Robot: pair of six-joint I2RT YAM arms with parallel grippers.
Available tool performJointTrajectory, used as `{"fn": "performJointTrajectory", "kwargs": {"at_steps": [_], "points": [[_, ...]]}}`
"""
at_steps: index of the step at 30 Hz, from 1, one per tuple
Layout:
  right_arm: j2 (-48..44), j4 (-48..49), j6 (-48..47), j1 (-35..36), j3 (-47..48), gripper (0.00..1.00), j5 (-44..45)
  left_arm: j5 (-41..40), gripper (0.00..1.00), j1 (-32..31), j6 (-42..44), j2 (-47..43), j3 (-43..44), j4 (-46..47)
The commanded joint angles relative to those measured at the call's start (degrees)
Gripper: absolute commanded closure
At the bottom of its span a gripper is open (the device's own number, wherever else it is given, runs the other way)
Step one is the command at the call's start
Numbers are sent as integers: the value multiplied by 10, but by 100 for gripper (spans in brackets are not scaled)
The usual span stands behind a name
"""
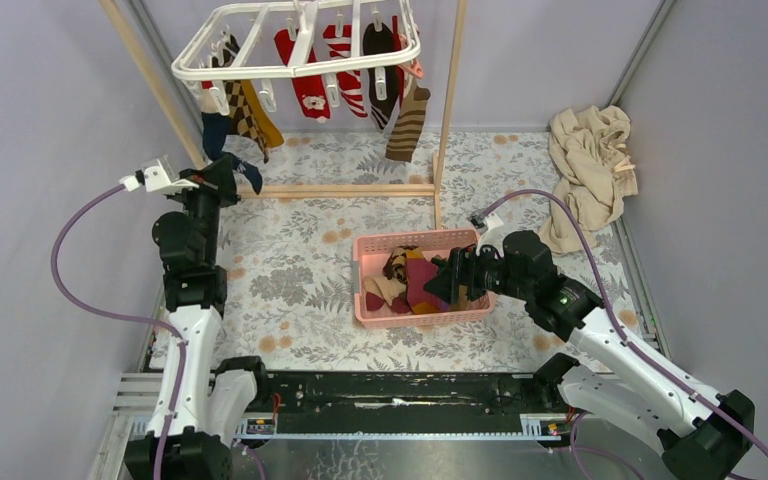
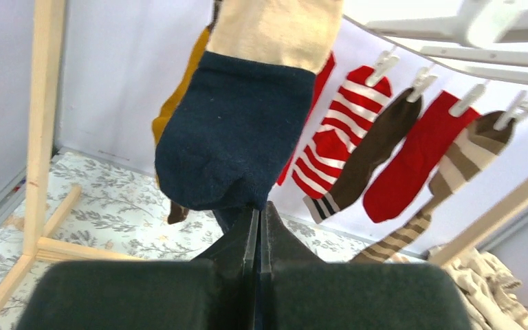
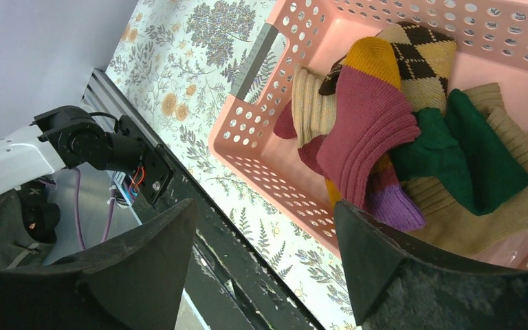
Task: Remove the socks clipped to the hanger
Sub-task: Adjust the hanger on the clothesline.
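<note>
I see a white hanger at upper left, carrying a navy sock with cream cuff, a red-and-white striped sock and a plain red sock. The pink basket mid-frame holds a maroon sock and a green sock.

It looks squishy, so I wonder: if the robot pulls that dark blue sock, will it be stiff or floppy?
Probably floppy: the dark blue sock dangles limp from the hanger. It likely stretches when tugged, since the knit looks soft. It seems light too; the left end effector pinches just its middle.
</note>
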Motion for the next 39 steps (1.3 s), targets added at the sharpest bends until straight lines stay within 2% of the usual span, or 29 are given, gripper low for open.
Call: {"fn": "performJointTrajectory", "kwargs": {"at_steps": [1, 7, 11, 22, 27, 32, 39], "points": [[-9, 14, 0, 3, 21, 20, -6, 2, 100, -32, 5, -37, 10, -33], [-7, 6, -1, 4, 37, 20, -6, -39, 100, -119, 46, -43, 46, -79], [10, -17, -10, 3, 93, 21, -3, -92, 100, -195, 76, -43, 65, -101], [117, -84, -61, 3, 371, 20, 16, -210, 100, -380, 140, 0, 106, -115], [181, -91, -72, 3, 513, 19, 43, -296, 100, -472, 186, 17, 117, -115], [252, -52, -50, 3, 630, 19, 47, -352, 100, -523, 202, -1, 109, -128], [358, 23, -3, 2, 723, 19, -11, -373, 100, -532, 203, -37, 103, -161]]}}
